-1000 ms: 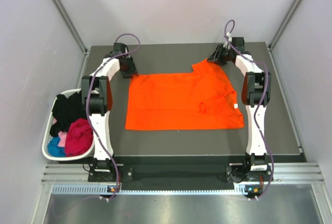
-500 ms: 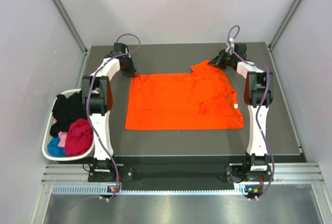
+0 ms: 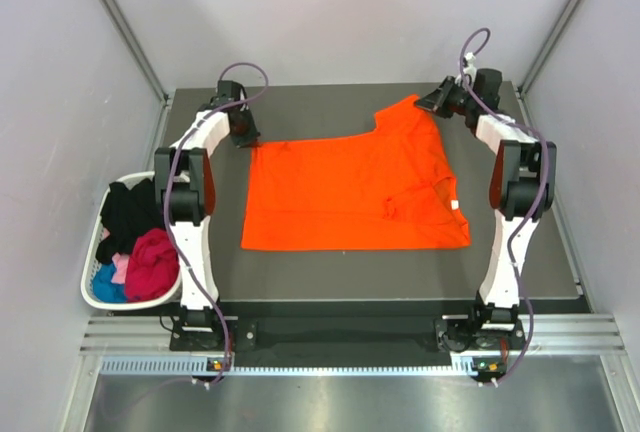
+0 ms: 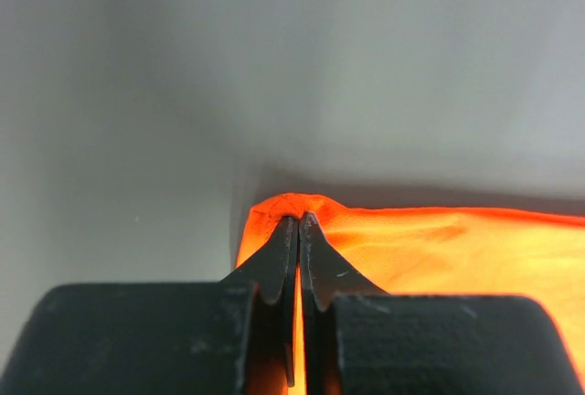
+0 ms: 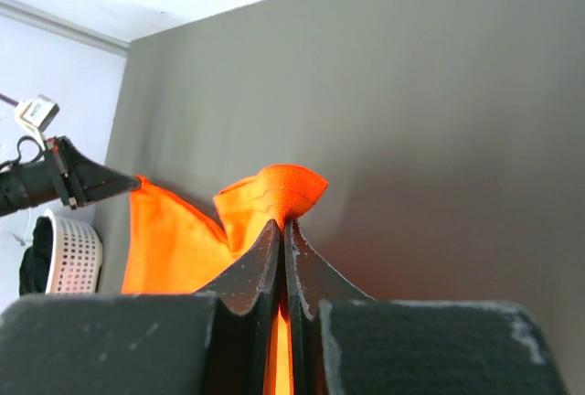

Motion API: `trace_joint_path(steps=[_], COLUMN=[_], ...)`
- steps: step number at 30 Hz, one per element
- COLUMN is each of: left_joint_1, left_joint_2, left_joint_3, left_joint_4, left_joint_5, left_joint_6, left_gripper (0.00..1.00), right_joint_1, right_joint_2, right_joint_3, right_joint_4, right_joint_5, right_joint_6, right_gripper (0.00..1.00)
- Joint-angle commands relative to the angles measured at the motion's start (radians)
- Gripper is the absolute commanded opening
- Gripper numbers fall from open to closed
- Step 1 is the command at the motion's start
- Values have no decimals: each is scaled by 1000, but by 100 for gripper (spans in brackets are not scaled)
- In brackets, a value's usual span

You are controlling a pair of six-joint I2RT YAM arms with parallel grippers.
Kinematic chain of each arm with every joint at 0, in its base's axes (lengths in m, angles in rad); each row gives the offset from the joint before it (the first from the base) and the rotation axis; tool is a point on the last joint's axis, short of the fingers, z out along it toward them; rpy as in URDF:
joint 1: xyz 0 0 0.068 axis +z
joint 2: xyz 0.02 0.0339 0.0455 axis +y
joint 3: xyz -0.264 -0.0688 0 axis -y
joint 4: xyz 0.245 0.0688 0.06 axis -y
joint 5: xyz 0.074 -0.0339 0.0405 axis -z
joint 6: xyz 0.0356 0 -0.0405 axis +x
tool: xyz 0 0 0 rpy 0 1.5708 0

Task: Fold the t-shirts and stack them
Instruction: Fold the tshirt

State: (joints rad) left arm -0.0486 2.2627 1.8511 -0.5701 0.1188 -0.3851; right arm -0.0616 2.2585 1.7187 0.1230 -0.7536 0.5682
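Observation:
A bright orange t-shirt [image 3: 350, 197] lies spread on the dark table, a white label near its right edge. My left gripper [image 3: 245, 140] is shut on the shirt's far left corner; in the left wrist view the orange cloth [image 4: 302, 205] bulges past the closed tips. My right gripper [image 3: 428, 104] is shut on the far right sleeve and holds it pulled up toward the back right; in the right wrist view the cloth [image 5: 288, 189] pokes out above the closed tips. Black, magenta and blue shirts [image 3: 135, 242] sit in a basket at the left.
The white basket [image 3: 92, 290] hangs off the table's left side. Grey walls enclose the table [image 3: 530, 252] at back, left and right. The left arm [image 5: 55, 183] shows at the left of the right wrist view.
My right gripper has moved back and to the right with the sleeve, stretching it out. My left gripper has stayed at the far left corner.

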Motion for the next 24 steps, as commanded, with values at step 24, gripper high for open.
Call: trace_joint_path(steps=[24], left_joint_1=[-7], left_joint_2=[-310], left_joint_3=[-257], left_joint_4=[-36], left_joint_5=[7], left_joint_6=[-38], left_gripper=[0], right_joint_1=[-12], right_joint_2=[-463], right_joint_3=[-510], right_joint_4=[144], right_joint_5=[137], right_joint_6=[-113], right_gripper=[0])
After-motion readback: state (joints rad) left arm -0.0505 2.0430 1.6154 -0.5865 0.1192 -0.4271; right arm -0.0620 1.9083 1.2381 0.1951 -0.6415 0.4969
